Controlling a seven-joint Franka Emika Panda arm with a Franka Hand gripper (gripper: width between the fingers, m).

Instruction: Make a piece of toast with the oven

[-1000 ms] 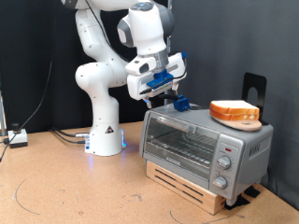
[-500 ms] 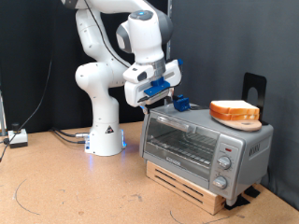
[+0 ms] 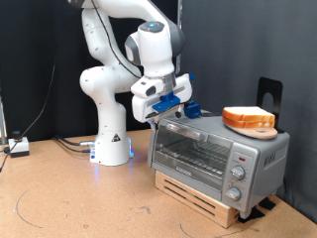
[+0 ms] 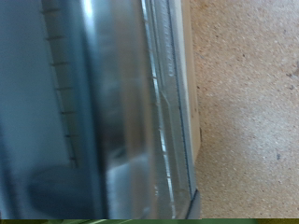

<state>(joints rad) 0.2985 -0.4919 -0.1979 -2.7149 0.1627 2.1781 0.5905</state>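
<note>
Hovering just above the top left corner of the boxy silver-grey countertop toaster oven (image 3: 218, 157), as the exterior view shows it, the white arm's two-finger gripper with a blue bracket (image 3: 170, 107) points down toward the upper edge of the glass door, a pose that reads as lining up on the grey bar handle (image 3: 188, 131), though no contact is visible. The door looks closed and the wire rack behind the glass appears bare. Two stacked flat bread slices with a pale face and orange-brown crust (image 3: 247, 116) rest on a round tan board (image 3: 255, 129) on the oven's roof near its right edge, handy to the arm but well apart from the gripper; whether either is the slice meant for toasting I cannot tell, and no other slice shows. The oven stands on a pale wooden pallet (image 3: 203, 199) on the brown bench (image 3: 79, 198). The fingers are apart, though the exterior view shows them only small, and the wrist view gives only blurred glass, metal edges and speckled bench surface, with no fingertips showing.
</note>
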